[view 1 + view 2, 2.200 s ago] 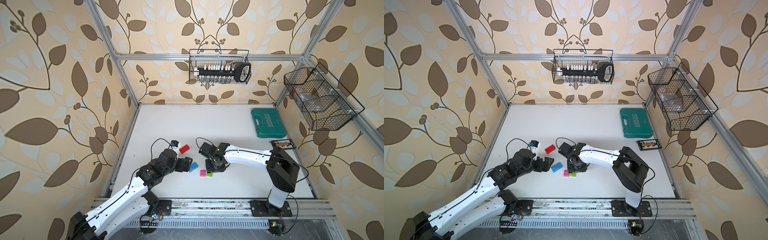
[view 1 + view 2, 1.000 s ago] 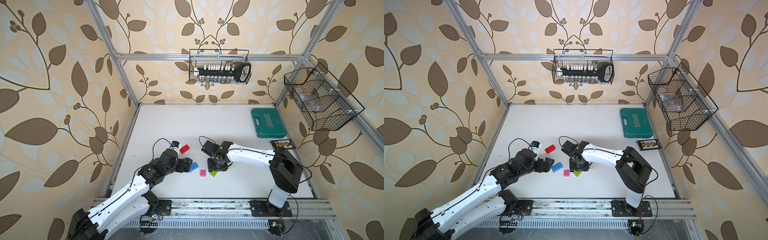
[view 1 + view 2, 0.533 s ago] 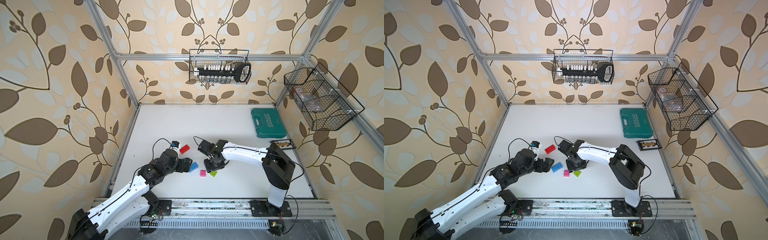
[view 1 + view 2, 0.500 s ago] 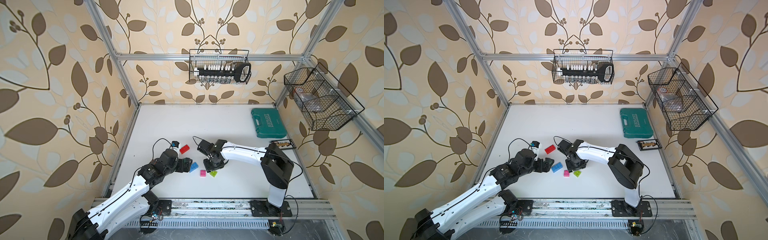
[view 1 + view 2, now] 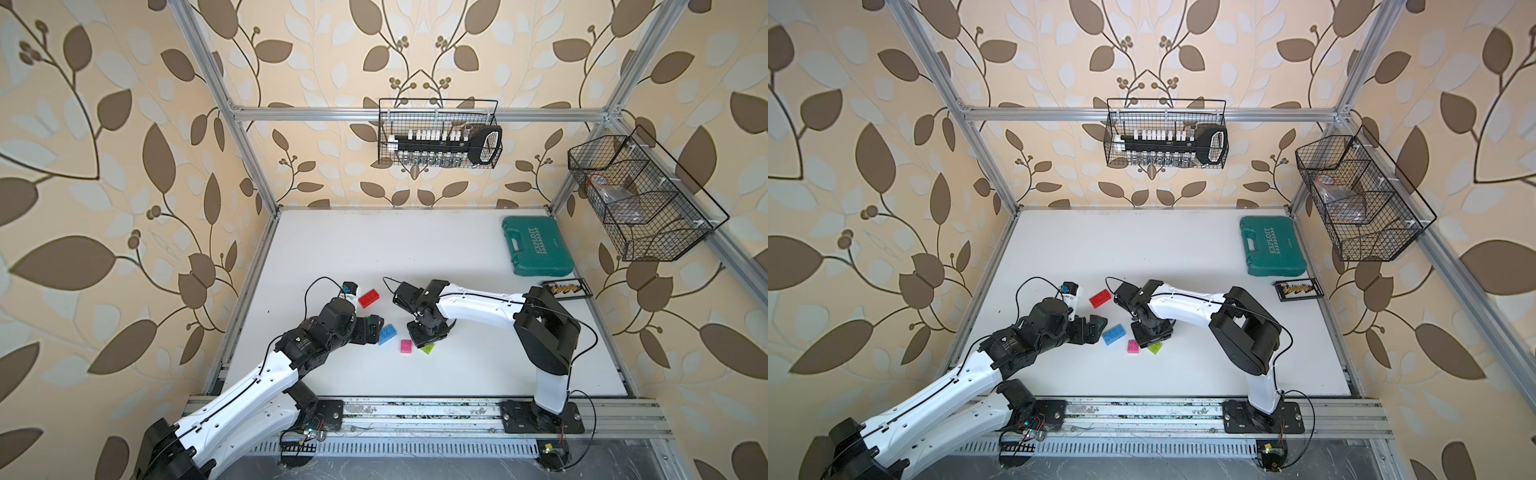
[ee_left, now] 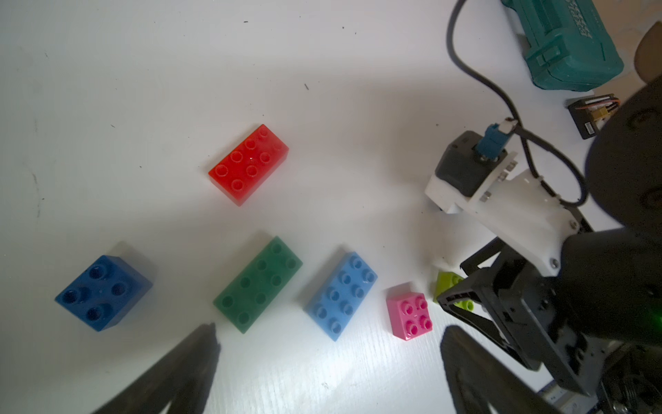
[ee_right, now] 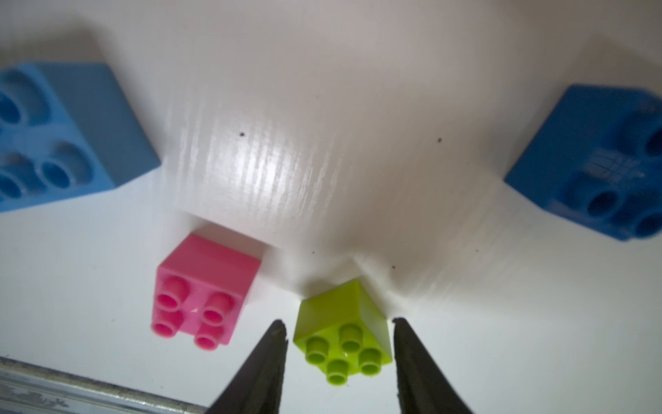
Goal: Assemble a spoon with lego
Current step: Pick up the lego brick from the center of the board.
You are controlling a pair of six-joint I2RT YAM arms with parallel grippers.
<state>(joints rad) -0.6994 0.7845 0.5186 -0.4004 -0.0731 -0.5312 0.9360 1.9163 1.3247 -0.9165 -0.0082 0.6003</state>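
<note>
White tabletop (image 5: pixel 374 249) bears lego (image 5: pixel 368 299); wall basket (image 5: pixel 436 101) holds tool rack (image 5: pixel 432 143).

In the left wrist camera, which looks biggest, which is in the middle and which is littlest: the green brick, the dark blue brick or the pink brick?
Largest to smallest, as they look in that view:
1. green brick, the long one
2. dark blue brick, squarish
3. pink brick, plainly the littlest

bricks (image 5: pixel 386 334): on table (image 5: pixel 374 249), front-centre | tool case (image 5: pixel 536 245): back right | tray (image 5: pixel 565 287): just before case
</note>
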